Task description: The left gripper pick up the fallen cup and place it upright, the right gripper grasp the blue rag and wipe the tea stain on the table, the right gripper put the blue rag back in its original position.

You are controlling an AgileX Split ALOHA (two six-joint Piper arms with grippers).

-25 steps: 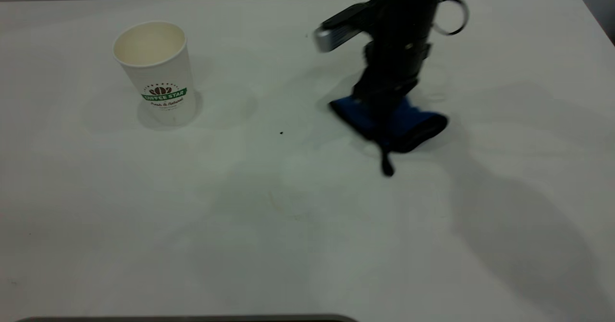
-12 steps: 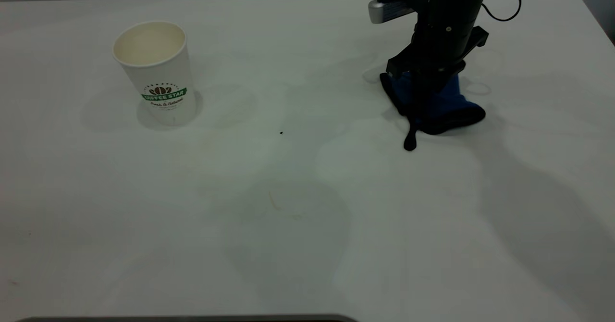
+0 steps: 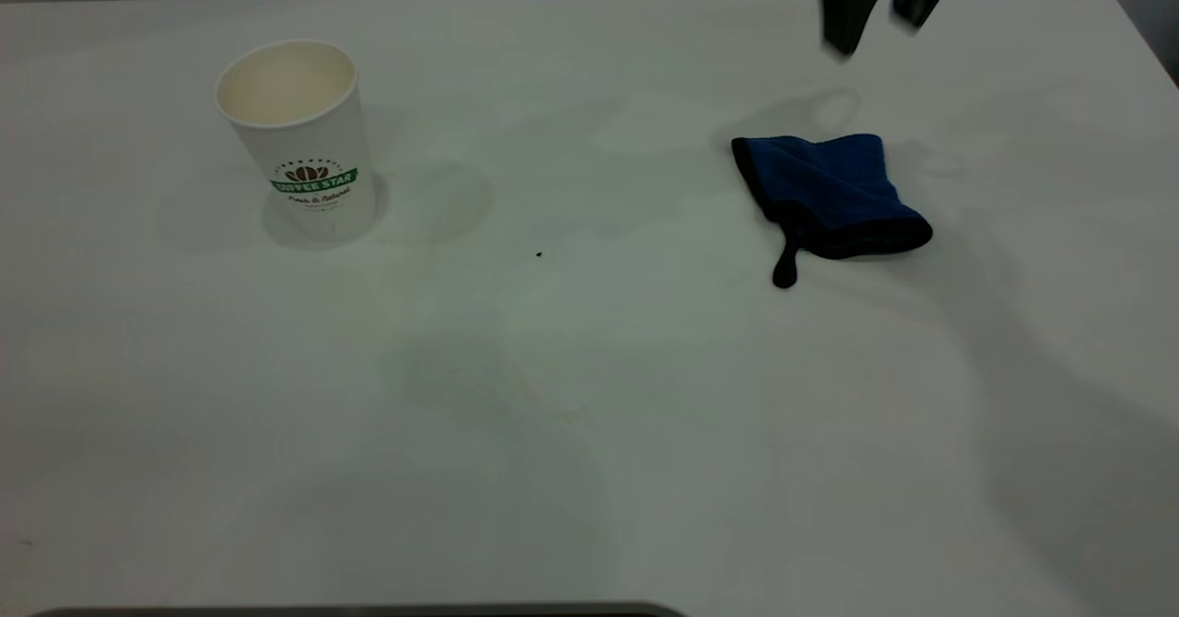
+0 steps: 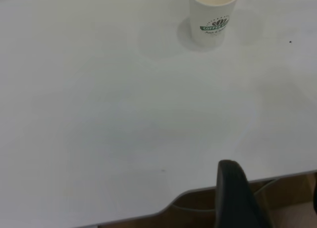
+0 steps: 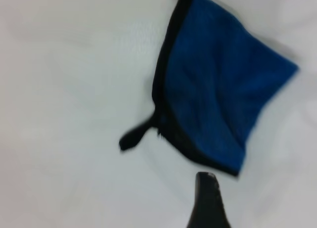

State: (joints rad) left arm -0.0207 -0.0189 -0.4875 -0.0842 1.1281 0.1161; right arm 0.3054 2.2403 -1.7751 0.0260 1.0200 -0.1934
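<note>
So your right gripper (image 3: 875, 23) is up at the top edge of the exterior view, off the table (image 3: 589, 470) and above the rag (image 3: 834, 195). Jaws are spread apart with nothing between them, and only the two dark finger ends show there. From the right wrist view you get one fingertip (image 5: 208, 198) poking in just beside the rag's black-edged side, not touching it.

The rag lies flat on the table's right half, folded, blue top with black edging, and its short black loop (image 3: 786, 267) trails toward the near side. It's well apart from the cup (image 3: 299, 138).

The cup stands upright on the left half, mouth up, green band facing the camera. Left wrist view shows the same cup (image 4: 214, 15) upright at a distance.

Your left gripper (image 4: 277, 200) is parked past the table's edge, well away from the cup. One dark finger (image 4: 237, 196) shows plainly and a sliver of another at the frame's side, so the jaws look wide apart, holding nothing.

There's a tiny dark speck (image 3: 539, 253) between cup and rag, and a faint yellowish smear (image 3: 525, 387) nearer the camera.
</note>
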